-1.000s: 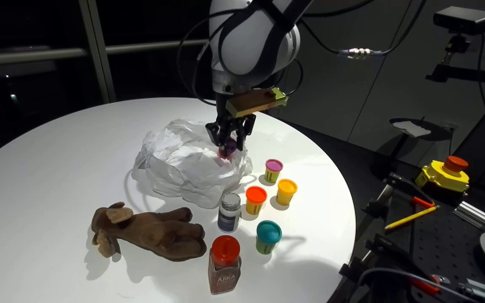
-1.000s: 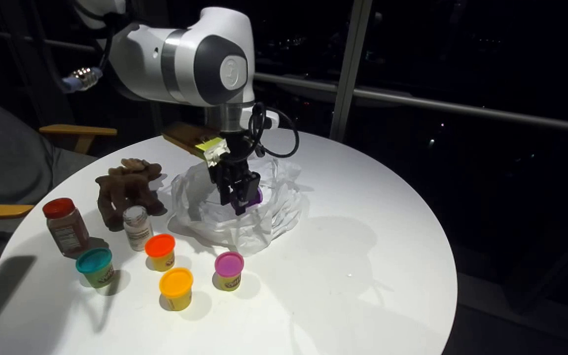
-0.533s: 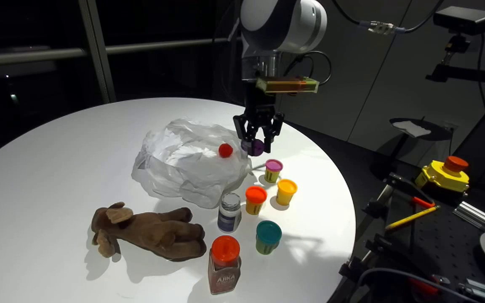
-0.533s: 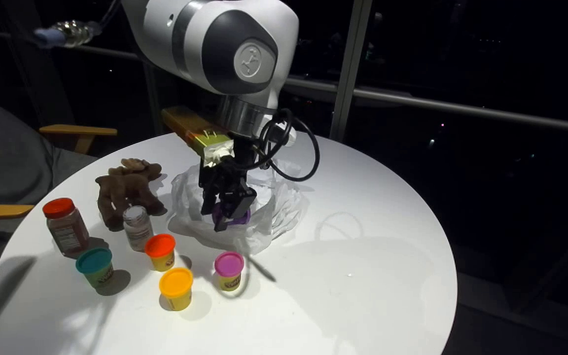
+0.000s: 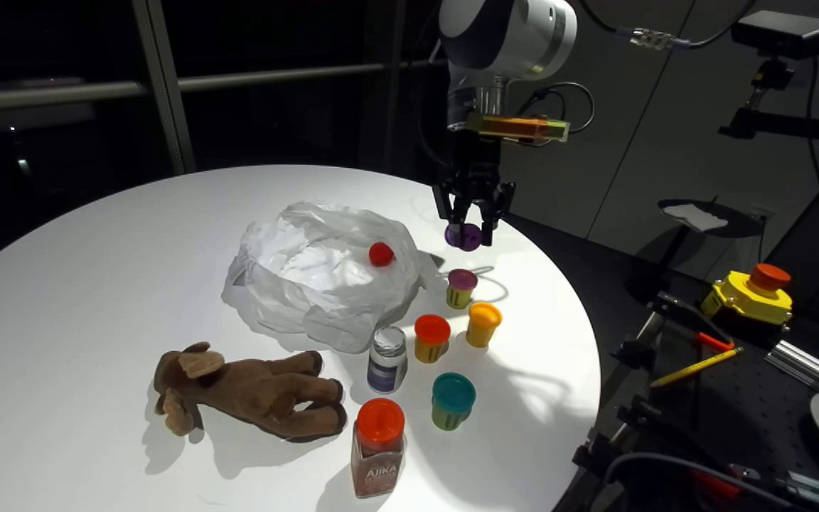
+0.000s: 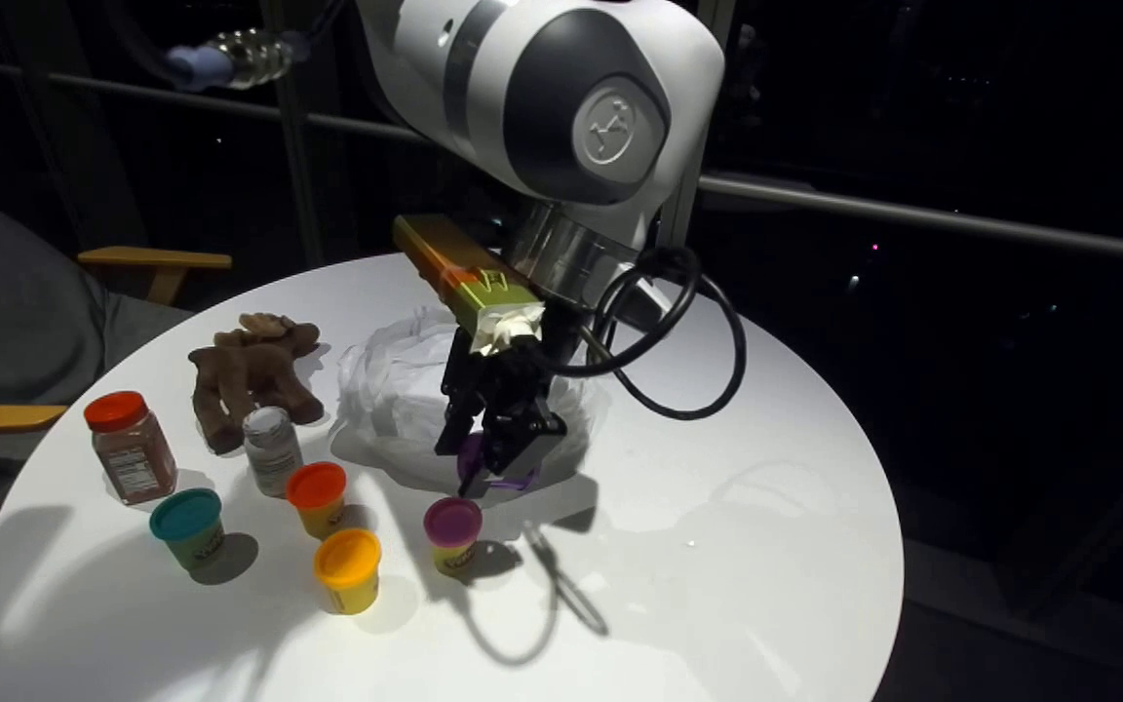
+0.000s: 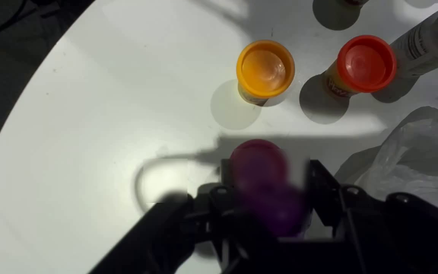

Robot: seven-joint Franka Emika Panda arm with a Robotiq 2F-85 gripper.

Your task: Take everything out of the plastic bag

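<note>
outside one bag (image 5: 331, 306) stand four cups (image 5: 452, 402), two jars (image 5: 379, 451).

The arm (image 6: 493, 78) is white with a dark grey oval cover (image 6: 547, 117), a pale disc (image 6: 608, 125) bearing a line emblem, and a silvery collar (image 6: 569, 255). Black cables (image 6: 674, 261) loop beside a yellow-and-orange block (image 6: 464, 275). The gripper (image 5: 472, 236) is black, with what look, through blur, like round screw heads (image 7: 401, 198).

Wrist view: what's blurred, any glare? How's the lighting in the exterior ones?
Wrist view: gripper and the purple object in its grip blurred, yellow-orange cup fairly sharp with a small highlight on top, pale glare patch on the table. Both exterior views: windows near-black behind the bright table, looped shadow beside the pink-lidded cup.
</note>
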